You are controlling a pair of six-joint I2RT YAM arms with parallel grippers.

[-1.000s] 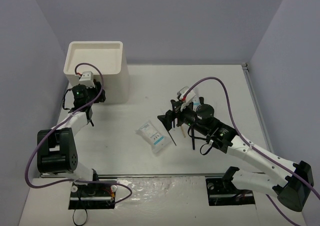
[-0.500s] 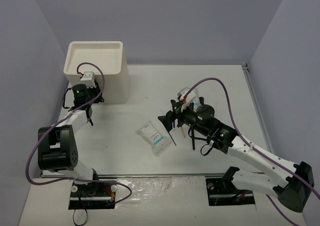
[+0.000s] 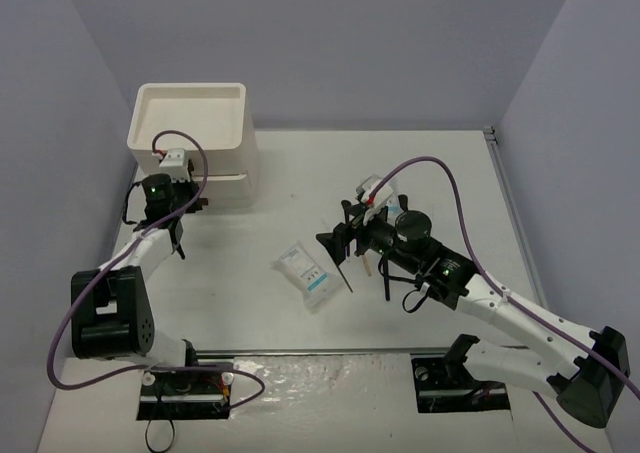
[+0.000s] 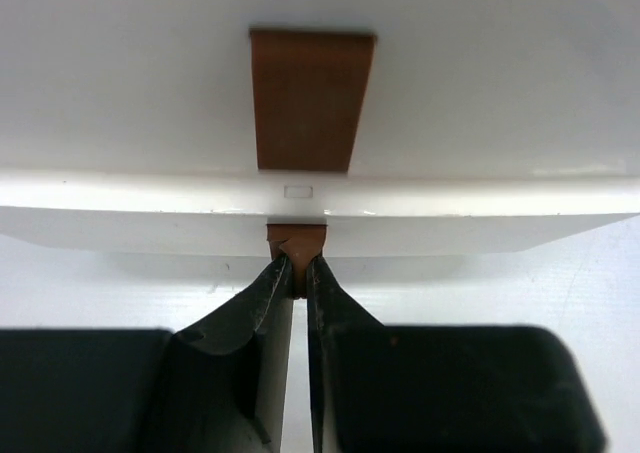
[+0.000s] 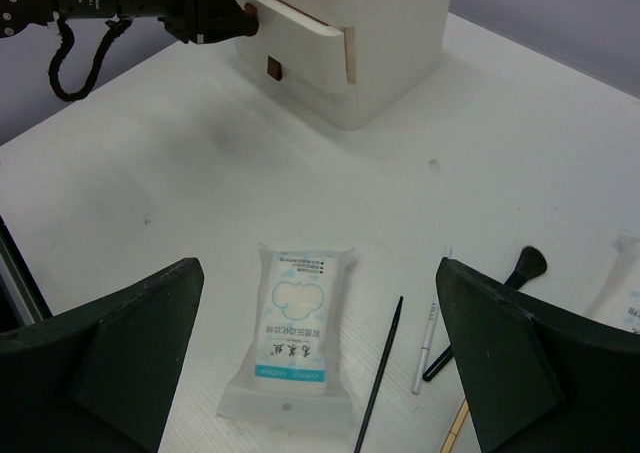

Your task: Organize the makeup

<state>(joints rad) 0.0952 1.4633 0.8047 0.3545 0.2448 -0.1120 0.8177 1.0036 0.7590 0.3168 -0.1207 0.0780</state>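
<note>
Leave the white packet (image 5: 290,333) and black brushes (image 5: 380,368) mid-table, below the spread right gripper (image 3: 334,242). Pull straight and level with the left gripper (image 4: 298,273), pinched on the brown drawer tab (image 4: 296,241) — slowly, to avoid dragging the white drawer box (image 3: 215,163).

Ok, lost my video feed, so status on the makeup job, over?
Left pincer shut on drawer tab, drawer partly out. Right pincer open above packet. Packet and brushes lie on table. No obstruction seen.

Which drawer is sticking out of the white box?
The drawer whose brown tab the left gripper pinches; the drawer below sits flush.
</note>
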